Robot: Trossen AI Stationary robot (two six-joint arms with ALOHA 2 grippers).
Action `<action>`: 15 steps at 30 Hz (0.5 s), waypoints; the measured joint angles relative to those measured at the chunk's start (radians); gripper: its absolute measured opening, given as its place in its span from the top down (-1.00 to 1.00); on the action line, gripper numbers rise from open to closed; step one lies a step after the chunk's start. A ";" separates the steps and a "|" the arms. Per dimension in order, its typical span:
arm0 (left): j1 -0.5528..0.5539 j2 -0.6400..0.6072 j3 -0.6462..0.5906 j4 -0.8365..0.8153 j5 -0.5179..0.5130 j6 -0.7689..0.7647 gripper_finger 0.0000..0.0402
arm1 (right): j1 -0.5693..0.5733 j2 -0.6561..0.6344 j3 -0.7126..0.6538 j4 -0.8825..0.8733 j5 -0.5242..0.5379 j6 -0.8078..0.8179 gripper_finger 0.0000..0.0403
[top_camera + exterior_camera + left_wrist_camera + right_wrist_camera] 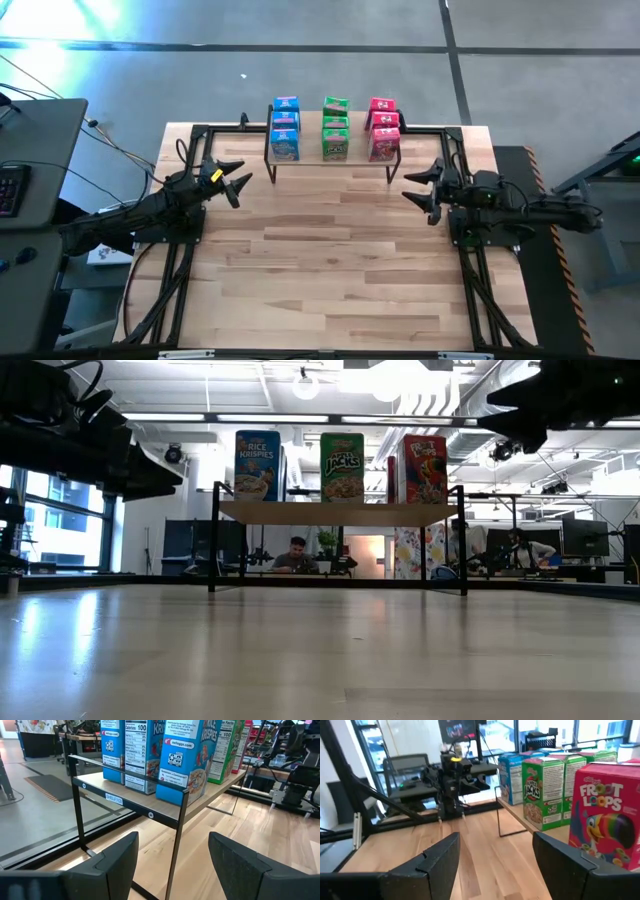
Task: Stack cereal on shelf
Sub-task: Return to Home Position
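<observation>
Now cereal (335, 130) fills the shelf (340, 513) at the desk's far edge; left gripper (238, 180) and right gripper (412, 187) hang spread; a wide swing could topple boxes.

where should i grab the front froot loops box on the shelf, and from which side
Grip the front Froot Loops box probably across its two narrow sides, near the top, coming from the open table side. It stands upright at the shelf front edge, and another pink box close behind blocks its back face.
</observation>
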 joint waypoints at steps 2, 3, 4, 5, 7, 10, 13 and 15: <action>0.000 0.000 0.000 0.000 0.000 0.000 -0.16 | 0.000 -0.025 -0.037 0.041 -0.004 0.001 -0.20; 0.000 0.000 0.000 0.000 0.000 0.000 -0.16 | 0.000 -0.038 -0.054 0.057 -0.004 0.004 -0.20; 0.000 0.000 0.000 0.000 0.000 0.000 -0.16 | 0.000 -0.051 -0.069 0.069 -0.003 0.010 -0.20; 0.000 0.000 0.000 0.000 0.000 0.000 -0.16 | 0.000 -0.063 -0.080 0.078 -0.003 0.012 -0.20; 0.000 0.000 0.000 0.000 0.000 0.000 -0.16 | 0.000 -0.088 -0.099 0.095 -0.003 0.011 -0.20; 0.000 0.000 0.000 0.000 0.000 0.000 -0.16 | 0.000 -0.125 -0.124 0.096 -0.003 0.012 -0.20; 0.000 0.000 0.000 0.000 0.000 0.002 -0.16 | 0.000 -0.159 -0.146 0.094 -0.002 0.013 -0.20; 0.000 0.000 0.000 0.000 0.000 0.007 -0.16 | 0.000 -0.178 -0.153 0.088 -0.002 0.019 -0.20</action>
